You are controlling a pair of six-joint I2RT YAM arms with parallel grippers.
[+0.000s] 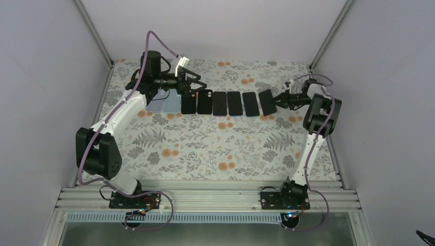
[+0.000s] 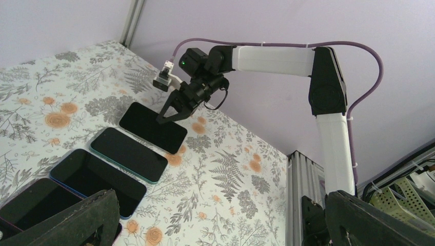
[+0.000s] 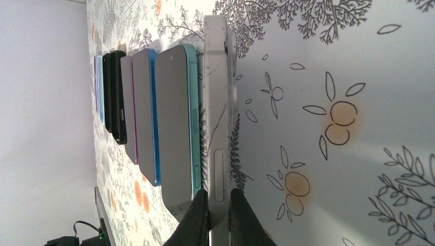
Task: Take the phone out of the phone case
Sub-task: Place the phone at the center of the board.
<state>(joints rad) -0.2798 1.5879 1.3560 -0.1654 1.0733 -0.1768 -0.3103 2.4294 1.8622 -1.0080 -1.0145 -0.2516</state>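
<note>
R jaws pinch phone (image 3: 218, 102) edge, held btwn both tips.

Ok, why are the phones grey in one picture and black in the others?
Right wrist view: the camera looks along the phones nearly edge-on, so they shine pale grey. Top and left wrist views: from above they look black, no glare. Left wrist view: the left claw is dark and blurry.

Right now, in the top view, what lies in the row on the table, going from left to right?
Lilac piece → pale blue piece → first black case → second black case → first phone → second phone → third phone → fourth phone, tilted → right fingers, shut on it.
</note>
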